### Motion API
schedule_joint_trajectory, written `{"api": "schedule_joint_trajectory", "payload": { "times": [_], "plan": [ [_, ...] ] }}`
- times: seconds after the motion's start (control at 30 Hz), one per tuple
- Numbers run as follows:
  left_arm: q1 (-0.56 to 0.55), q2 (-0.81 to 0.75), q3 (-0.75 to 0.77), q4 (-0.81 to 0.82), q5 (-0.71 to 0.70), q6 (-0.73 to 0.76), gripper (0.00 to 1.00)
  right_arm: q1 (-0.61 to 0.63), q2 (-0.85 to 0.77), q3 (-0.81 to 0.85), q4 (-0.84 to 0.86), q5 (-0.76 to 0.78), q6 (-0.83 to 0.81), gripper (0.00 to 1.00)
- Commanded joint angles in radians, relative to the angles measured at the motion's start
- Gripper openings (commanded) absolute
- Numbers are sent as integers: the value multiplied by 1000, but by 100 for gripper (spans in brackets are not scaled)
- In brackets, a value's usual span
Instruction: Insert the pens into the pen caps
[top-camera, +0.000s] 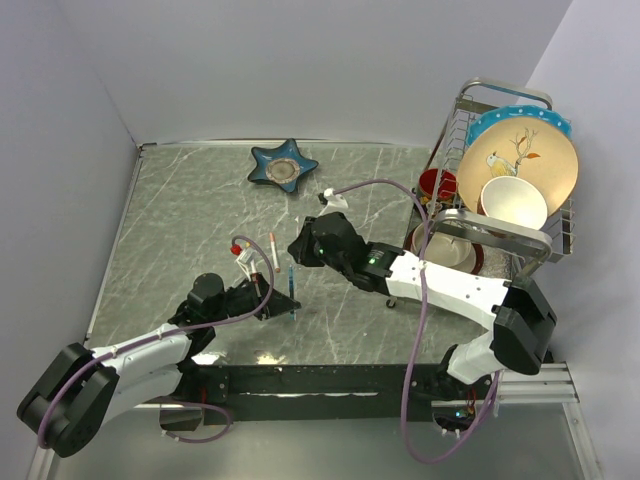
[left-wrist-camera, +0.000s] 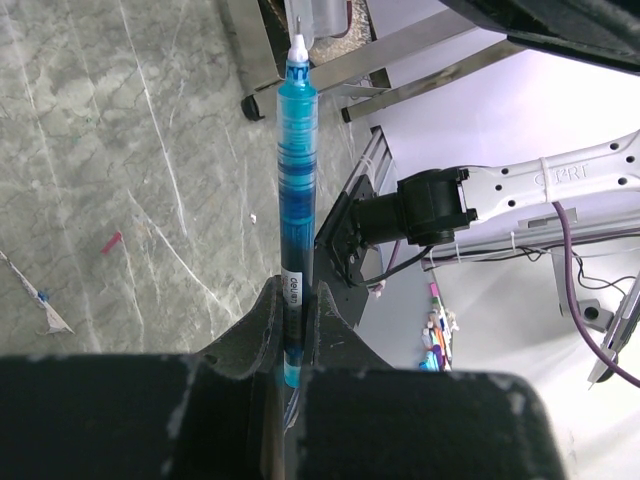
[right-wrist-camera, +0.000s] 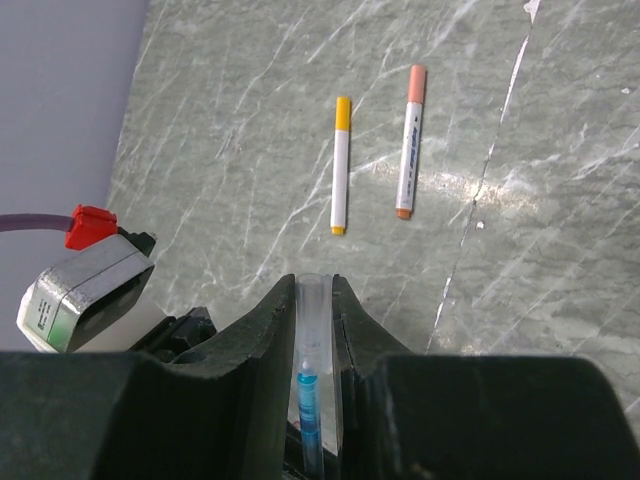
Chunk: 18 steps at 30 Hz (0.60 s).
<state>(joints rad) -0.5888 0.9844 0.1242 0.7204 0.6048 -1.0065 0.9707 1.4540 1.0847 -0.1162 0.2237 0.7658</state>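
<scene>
Top view: at center the left tool (top-camera: 274, 302) pinches one blue pen (top-camera: 291, 288); the right tool (top-camera: 298, 250) reaches in just above. Left wrist: jaws narrow on its barrel. Right wrist: tool clamps one clear cap (right-wrist-camera: 311, 300); two capped white pens (right-wrist-camera: 340, 180) (right-wrist-camera: 407, 160) lie upper center on the tabletop (right-wrist-camera: 560, 250).

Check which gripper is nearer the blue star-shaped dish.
Right. The right gripper, holding a clear cap, sits on the near side of the star dish; the left gripper, holding a blue pen, is farther back toward the bases.
</scene>
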Motion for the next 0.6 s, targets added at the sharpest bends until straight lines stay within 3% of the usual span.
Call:
{"api": "schedule_joint_trajectory", "payload": {
  "times": [0.0, 0.57],
  "plan": [
    [-5, -13, 35, 22, 19, 35, 1, 11, 9, 46, 26, 13, 4, 8],
    [-5, -13, 43, 14, 23, 37, 1, 20, 19, 66, 7, 39, -8, 8]
  ]
}}
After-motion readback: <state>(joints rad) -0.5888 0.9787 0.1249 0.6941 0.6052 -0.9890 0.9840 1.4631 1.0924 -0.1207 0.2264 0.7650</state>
